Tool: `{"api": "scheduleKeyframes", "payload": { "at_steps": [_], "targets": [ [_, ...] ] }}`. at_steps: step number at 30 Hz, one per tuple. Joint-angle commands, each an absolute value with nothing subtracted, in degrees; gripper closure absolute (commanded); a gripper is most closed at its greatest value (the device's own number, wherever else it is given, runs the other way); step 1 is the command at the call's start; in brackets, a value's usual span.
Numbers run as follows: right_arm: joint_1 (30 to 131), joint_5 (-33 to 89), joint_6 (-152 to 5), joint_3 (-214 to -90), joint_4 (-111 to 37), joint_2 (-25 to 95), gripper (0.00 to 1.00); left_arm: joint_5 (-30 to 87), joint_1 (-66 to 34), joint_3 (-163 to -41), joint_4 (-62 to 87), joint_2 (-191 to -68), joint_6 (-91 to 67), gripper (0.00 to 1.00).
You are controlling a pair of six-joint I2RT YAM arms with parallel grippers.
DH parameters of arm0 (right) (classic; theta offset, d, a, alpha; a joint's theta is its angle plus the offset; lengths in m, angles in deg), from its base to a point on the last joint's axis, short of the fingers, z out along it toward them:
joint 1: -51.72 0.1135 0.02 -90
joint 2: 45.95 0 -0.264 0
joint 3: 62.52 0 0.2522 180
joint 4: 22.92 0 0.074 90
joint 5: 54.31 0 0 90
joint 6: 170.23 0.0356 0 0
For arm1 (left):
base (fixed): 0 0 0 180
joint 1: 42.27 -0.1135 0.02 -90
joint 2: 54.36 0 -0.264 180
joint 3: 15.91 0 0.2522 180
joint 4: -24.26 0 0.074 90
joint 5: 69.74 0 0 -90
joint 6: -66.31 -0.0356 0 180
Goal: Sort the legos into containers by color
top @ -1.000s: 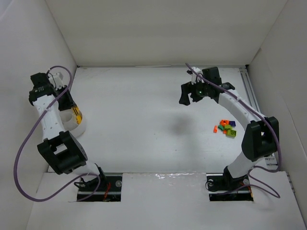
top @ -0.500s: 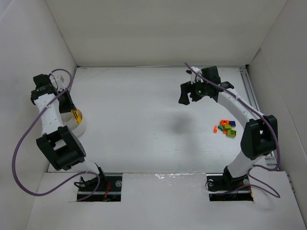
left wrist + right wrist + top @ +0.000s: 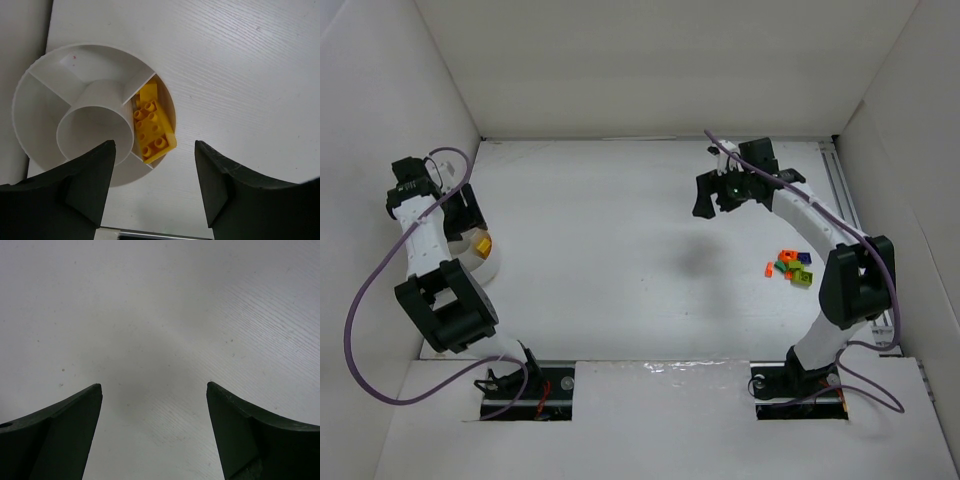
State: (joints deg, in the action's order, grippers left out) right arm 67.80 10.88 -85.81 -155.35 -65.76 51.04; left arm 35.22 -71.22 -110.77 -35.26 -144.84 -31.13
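**Yellow bricks are in, but the container is easily knocked**

The left gripper hangs empty, jaws apart, over the sectioned round container. Yellow bricks lie in its 3 o'clock compartment, the top one tilted against the outer wall. A careless lift could clip that wall and shift the container or tip the brick out. The right gripper, spread wide and empty, hovers over bare table. The mixed lego pile waits at the table's 4 o'clock.

no readable text, labels, brands or numbers on anything
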Motion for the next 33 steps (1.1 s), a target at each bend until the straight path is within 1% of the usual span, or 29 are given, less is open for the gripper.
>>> {"api": "scheduleKeyframes", "payload": {
  "at_steps": [1, 3, 5, 6, 8, 10, 14, 15, 16, 18, 19, 21, 22, 23, 24, 25, 27, 28, 30, 31, 33],
  "targets": [
    [67.36, 10.91, -86.11, -158.29, -65.07, 50.72, 0.11, 36.34, -71.27, -112.02, -35.12, -143.66, -31.43, 0.39],
    [67.36, 10.91, -84.54, -158.29, -63.24, 49.93, 0.11, 37.92, -71.27, -112.64, -34.60, -140.86, -31.95, 0.36],
    [67.36, 12.13, -83.49, -157.59, -61.47, 48.36, 0.11, 40.12, -71.27, -114.74, -33.19, -138.75, -31.95, 0.27],
    [67.36, 12.14, -81.91, -157.06, -60.42, 46.96, 0.10, 40.73, -71.27, -115.53, -31.97, -136.56, -31.95, 0.14],
    [67.36, 14.15, -80.06, -156.45, -56.73, 45.37, 0.10, 41.88, -71.27, -117.72, -30.38, -134.35, -32.57, 0.00],
    [67.36, 16.00, -77.51, -155.13, -54.18, 42.74, 0.10, 43.28, -71.27, -118.96, -28.36, -131.80, -32.57, 0.00],
    [66.84, 20.92, -76.10, -153.02, -47.86, 37.90, 0.10, 42.68, -66.54, -121.33, -26.86, -129.07, -33.88, 0.00],
    [66.31, 21.45, -76.10, -152.41, -46.89, 36.94, 0.10, 42.67, -65.66, -121.34, -25.99, -128.55, -34.41, 0.00],
    [66.31, 22.24, -76.10, -151.27, -46.09, 35.45, 0.08, 42.67, -63.91, -121.34, -25.37, -127.15, -34.41, 0.00],
    [66.31, 24.08, -74.61, -151.26, -44.86, 34.82, 0.07, 43.20, -63.28, -119.51, -21.60, -125.21, -33.10, 0.00],
    [66.31, 25.83, -73.73, -151.26, -44.85, 34.82, 0.09, 44.07, -63.28, -118.02, -19.32, -123.90, -31.44, 0.00],
    [65.78, 27.95, -71.00, -151.26, -45.90, 34.82, 0.16, 46.34, -63.28, -112.85, -11.27, -119.41, -29.24, 0.00],
    [64.82, 28.05, -71.00, -151.87, -46.95, 34.82, 0.16, 47.15, -62.75, -112.82, -10.26, -118.53, -29.23, 0.00],
    [63.68, 25.44, -71.52, -151.87, -47.92, 34.82, 0.13, 47.16, -61.97, -113.68, -10.94, -119.83, -31.14, 0.00],
    [62.28, 22.45, -71.52, -151.87, -49.67, 34.03, 0.05, 47.16, -59.35, -115.35, -13.91, -121.14, -31.94, 0.00],
    [60.96, 19.99, -71.52, -151.87, -49.69, 34.03, 0.00, 43.85, -57.84, -118.15, -15.24, -122.38, -32.82, 0.00],
    [59.63, 18.73, -71.52, -151.87, -50.82, 34.72, 0.00, 41.19, -53.37, -119.14, -17.44, -124.92, -37.37, 0.00],
    [59.63, 19.43, -72.40, -152.65, -53.70, 35.51, 0.00, 40.57, -52.21, -119.75, -17.45, -125.46, -38.97, 0.00],
    [59.01, 20.14, -73.10, -156.24, -57.49, 38.75, 0.00, 41.09, -50.54, -117.40, -16.15, -124.94, -40.47, 0.00],
    [58.06, 20.14, -73.11, -157.14, -60.12, 39.73, 0.00, 41.09, -48.44, -115.99, -13.61, -124.94, -41.09, 0.00],
    [55.86, 19.52, -73.89, -160.20, -62.94, 41.66, 0.00, 39.70, -45.19, -114.84, -13.59, -126.33, -44.43, 0.00]
  ]
}}
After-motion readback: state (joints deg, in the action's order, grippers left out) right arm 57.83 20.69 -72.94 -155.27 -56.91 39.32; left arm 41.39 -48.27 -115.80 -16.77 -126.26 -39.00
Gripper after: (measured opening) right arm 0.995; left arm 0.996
